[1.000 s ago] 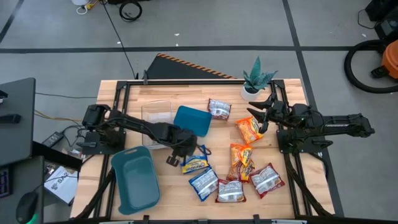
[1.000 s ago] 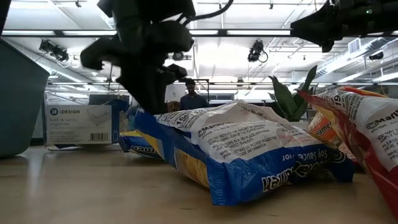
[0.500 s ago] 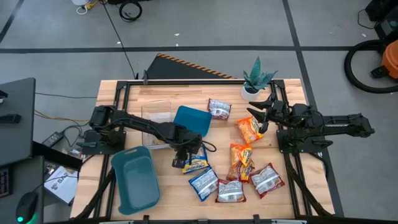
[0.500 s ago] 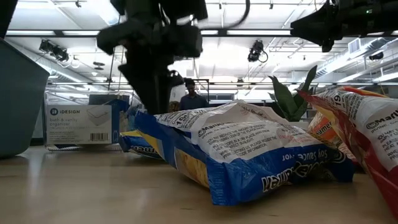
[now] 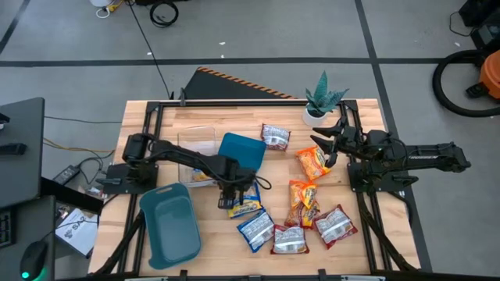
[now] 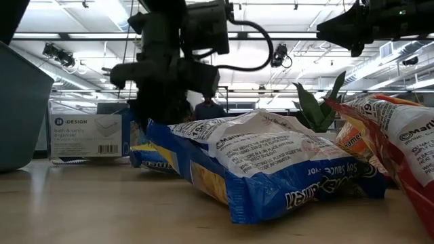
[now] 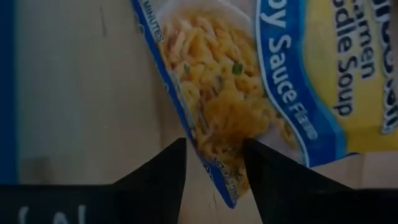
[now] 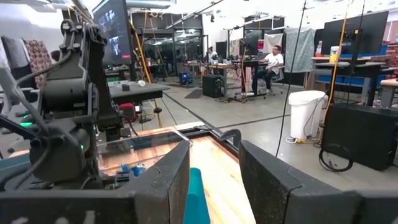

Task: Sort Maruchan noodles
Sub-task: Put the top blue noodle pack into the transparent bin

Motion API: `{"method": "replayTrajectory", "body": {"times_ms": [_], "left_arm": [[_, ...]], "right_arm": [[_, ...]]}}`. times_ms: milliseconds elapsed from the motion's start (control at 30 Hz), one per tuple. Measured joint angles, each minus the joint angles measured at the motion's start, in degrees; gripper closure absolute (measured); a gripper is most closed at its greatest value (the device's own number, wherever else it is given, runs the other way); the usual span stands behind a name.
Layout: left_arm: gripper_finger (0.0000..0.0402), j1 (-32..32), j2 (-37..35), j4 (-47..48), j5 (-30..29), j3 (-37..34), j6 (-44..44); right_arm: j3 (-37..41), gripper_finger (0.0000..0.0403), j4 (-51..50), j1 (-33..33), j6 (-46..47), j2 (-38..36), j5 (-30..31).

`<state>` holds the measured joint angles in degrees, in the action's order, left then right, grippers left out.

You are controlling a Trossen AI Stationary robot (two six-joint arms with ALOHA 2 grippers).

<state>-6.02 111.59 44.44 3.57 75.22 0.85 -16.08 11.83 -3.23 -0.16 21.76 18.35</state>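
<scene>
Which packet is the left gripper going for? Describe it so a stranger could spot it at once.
Start at the smaller teal bin lying mid-table. Just in front of it the left gripper hangs open over a yellow-and-blue packet, one corner between its fingers in the wrist view. It is the only yellow-faced packet out on the table; the packets next to it show blue and white, orange or red.

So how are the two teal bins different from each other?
The bigger teal bin lies flat at the table's front left corner, open side up, with nothing showing inside. The smaller teal bin sits mid-table beside the clear container, tipped at an angle, and looks shorter and squarer. The left gripper works just in front of the smaller one. Both are the same teal plastic.
</scene>
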Motion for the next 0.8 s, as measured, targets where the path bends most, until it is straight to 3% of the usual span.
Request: {"method": "replayTrajectory", "body": {"times_ms": [233,567,800], "left_arm": [[0.0266,0.02,0.59,0.23,-0.17,0.00,-1.56],[0.0388,0.04,0.41,-0.34,-0.14,0.20,-4.86],[0.0391,0.44,0.37,5.19,-0.40,6.16,-5.87]], "right_arm": [[0.00,0.0259,0.02,-0.02,0.00,0.00,0.00],[0.00,0.0259,0.05,-0.02,0.00,-0.02,0.00],[0.00,0.0259,0.05,-0.01,0.01,-0.02,0.00]]}}
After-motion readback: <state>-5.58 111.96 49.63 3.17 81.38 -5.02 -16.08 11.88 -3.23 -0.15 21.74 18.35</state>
